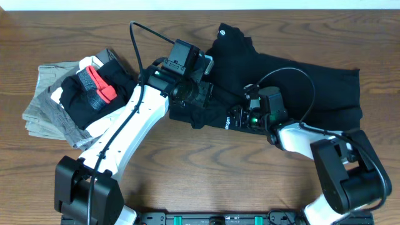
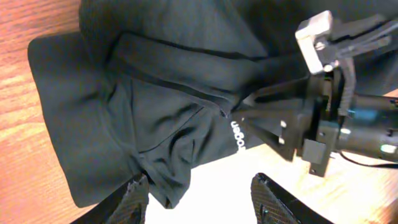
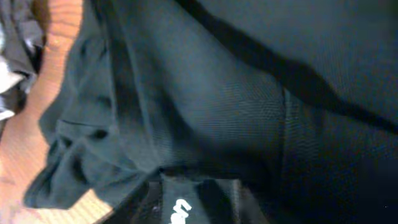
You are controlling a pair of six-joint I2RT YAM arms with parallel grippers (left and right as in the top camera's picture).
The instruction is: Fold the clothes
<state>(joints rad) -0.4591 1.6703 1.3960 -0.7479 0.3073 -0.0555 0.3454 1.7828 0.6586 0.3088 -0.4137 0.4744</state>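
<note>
The clothes [image 1: 300, 87], a large black T-shirt, lie crumpled across the table from centre to right. Its small white logo [image 1: 228, 119] sits on the front edge. My right gripper [image 1: 240, 117] reaches in from the right and is closing on the fabric fold beside the logo [image 3: 178, 213]. The left wrist view shows those fingers [image 2: 267, 115] narrowing to a pinch at the logo [image 2: 237, 134]. My left gripper [image 1: 191, 100] hovers over the shirt's bunched left end. It is open [image 2: 202, 202].
A stack of folded grey and white garments [image 1: 47, 103] lies at the far left. A smaller black piece with a red patch [image 1: 100, 84] lies on top of it. Bare wooden table [image 1: 206, 181] shows in front of the shirt.
</note>
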